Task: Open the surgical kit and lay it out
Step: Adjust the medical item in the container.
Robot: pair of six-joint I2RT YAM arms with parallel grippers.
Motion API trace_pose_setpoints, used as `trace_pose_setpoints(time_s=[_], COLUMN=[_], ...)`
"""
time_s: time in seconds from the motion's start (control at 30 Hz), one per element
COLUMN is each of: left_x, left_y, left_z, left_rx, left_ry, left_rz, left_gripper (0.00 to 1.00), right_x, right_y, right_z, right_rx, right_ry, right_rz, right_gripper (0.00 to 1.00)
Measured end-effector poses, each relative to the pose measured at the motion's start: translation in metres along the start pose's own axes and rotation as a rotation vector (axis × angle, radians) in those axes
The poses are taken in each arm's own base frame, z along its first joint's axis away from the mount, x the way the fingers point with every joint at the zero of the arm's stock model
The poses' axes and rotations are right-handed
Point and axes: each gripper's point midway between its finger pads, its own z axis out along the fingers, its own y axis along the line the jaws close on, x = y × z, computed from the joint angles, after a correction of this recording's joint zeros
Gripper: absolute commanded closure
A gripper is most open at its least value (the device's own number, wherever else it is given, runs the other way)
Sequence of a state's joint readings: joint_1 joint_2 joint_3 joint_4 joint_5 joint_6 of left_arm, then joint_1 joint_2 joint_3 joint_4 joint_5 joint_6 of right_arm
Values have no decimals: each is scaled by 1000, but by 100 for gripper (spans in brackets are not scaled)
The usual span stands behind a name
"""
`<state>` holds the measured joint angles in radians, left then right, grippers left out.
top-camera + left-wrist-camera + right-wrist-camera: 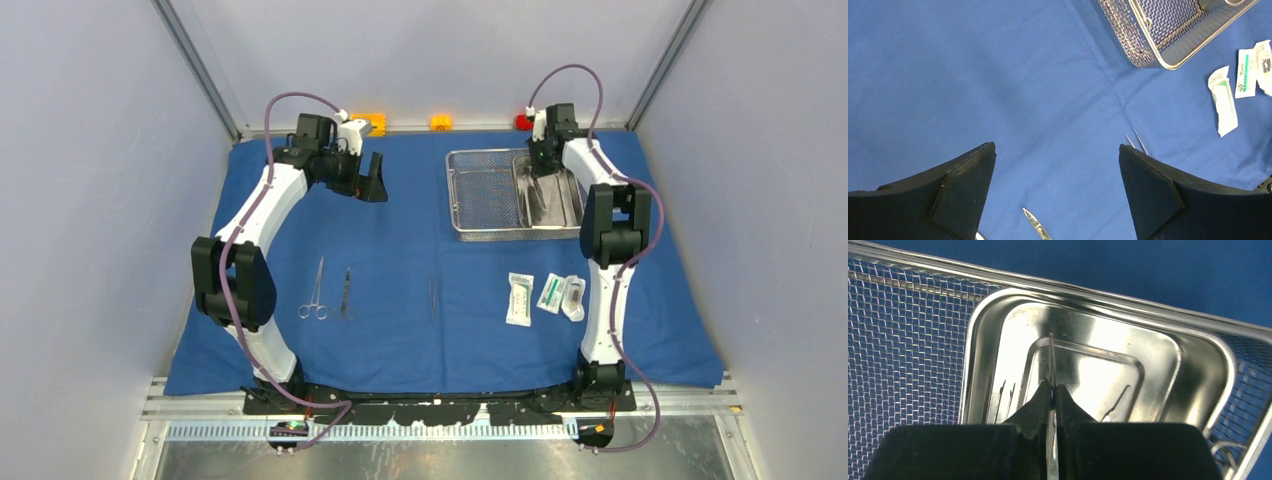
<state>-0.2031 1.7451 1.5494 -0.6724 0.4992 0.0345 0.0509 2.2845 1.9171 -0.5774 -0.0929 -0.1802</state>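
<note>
The blue cloth wrap (pixel 420 250) lies spread flat. On it at the back right stands the wire-mesh basket (pixel 478 195), with the steel tray (pixel 560 200) in its right half. My right gripper (pixel 1053 387) reaches down into the steel tray (pixel 1108 355), shut on a slim metal instrument (pixel 1051 352) whose tip sticks out past the fingers. My left gripper (pixel 1057 147) hovers open above bare cloth at the back left, holding nothing. Scissors (pixel 313 292), forceps (pixel 346 293) and tweezers (pixel 432 298) lie in a row near the front. Three white packets (pixel 519 298) lie to their right.
Two orange blocks (pixel 368 122) and a small red block (pixel 522 122) sit on the back ledge beyond the cloth. Grey enclosure walls stand on both sides and behind. The mesh basket (pixel 1158 30) and packets (pixel 1224 97) show in the left wrist view's upper right.
</note>
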Motion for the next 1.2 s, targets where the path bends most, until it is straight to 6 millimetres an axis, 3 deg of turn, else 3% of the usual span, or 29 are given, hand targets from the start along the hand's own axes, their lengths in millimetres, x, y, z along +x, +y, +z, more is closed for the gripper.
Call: trace_pose_setpoints(time_s=[0.33, 0.87, 1.2], left_x=[-13, -17, -18], left_y=[-13, -29, -46], left_z=[0, 17, 47], left_rx=[28, 83, 165], left_ry=[-25, -26, 7], left_rz=[25, -1, -53], left_gripper=[4, 5, 5], right_x=[-23, -12, -5], right_y=[-12, -17, -12], right_z=[-38, -41, -41], right_rx=[18, -189, -263], right_ry=[-74, -88, -78], right_rz=[50, 308, 391], right_gripper=[100, 100, 100])
